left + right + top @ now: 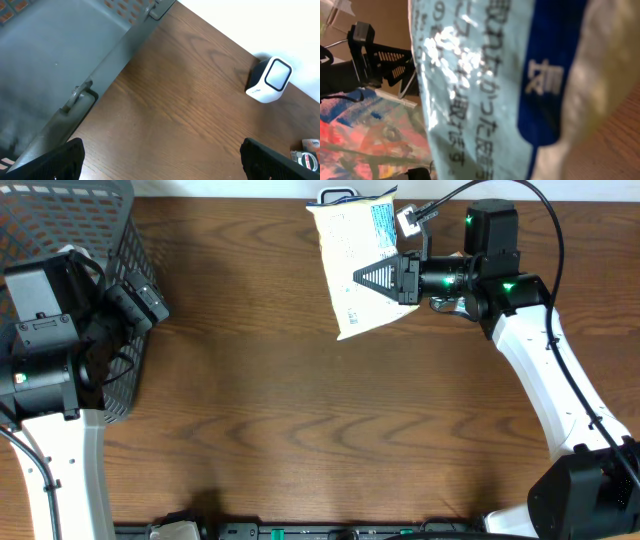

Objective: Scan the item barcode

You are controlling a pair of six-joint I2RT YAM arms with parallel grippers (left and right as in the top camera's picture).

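Note:
The item is a pale packet (352, 255) with blue print, held off the table at the back centre. My right gripper (385, 278) is shut on its right edge, black fingers pressed onto the face. In the right wrist view the packet (485, 75) fills the frame, with printed text and a blue band close to the lens. A small white and black scanner (269, 80) stands at the table's far edge; from overhead the scanner (336, 196) peeks out just behind the packet's top. My left gripper (162, 165) hangs open by the basket with nothing between its fingers.
A grey mesh basket (60, 220) takes up the back left corner, and its wall (60, 60) fills the left of the left wrist view. Brown wooden tabletop (300, 430) spreads across the middle and front. A black cable loops above the right arm (540, 350).

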